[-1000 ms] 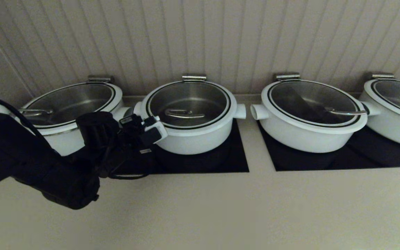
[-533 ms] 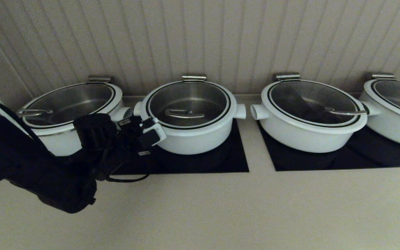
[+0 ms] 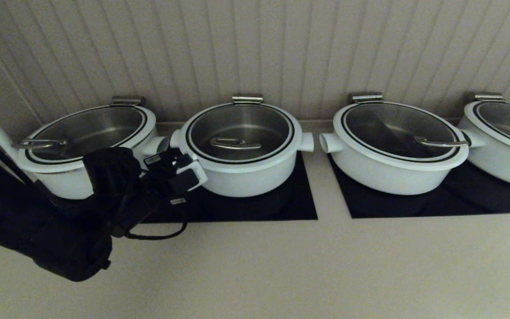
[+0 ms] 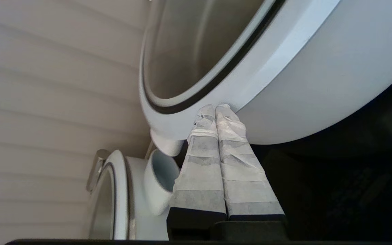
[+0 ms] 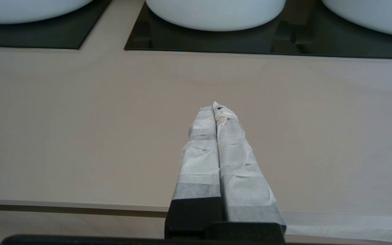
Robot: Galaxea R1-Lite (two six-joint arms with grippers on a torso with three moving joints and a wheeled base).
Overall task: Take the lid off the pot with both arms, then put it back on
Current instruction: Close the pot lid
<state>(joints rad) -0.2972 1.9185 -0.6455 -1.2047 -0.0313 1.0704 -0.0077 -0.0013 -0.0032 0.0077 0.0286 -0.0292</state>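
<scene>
Glass lid w/ steel handle [image 3: 239,134] sits seated on round white pot [image 3: 241,148], 2nd from robot's left in a row of four along the ribbed back wall. Left gripper [image 4: 215,108]: taped fingers pressed together, holding nothing, tips close to the pot's white rim on its left-front side. Vs 1 s ago, left arm has drawn back a bit. Right gripper [image 5: 215,106]: fingers closed, empty, over bare beige counter [image 3: 281,266], well apart from pots.
</scene>
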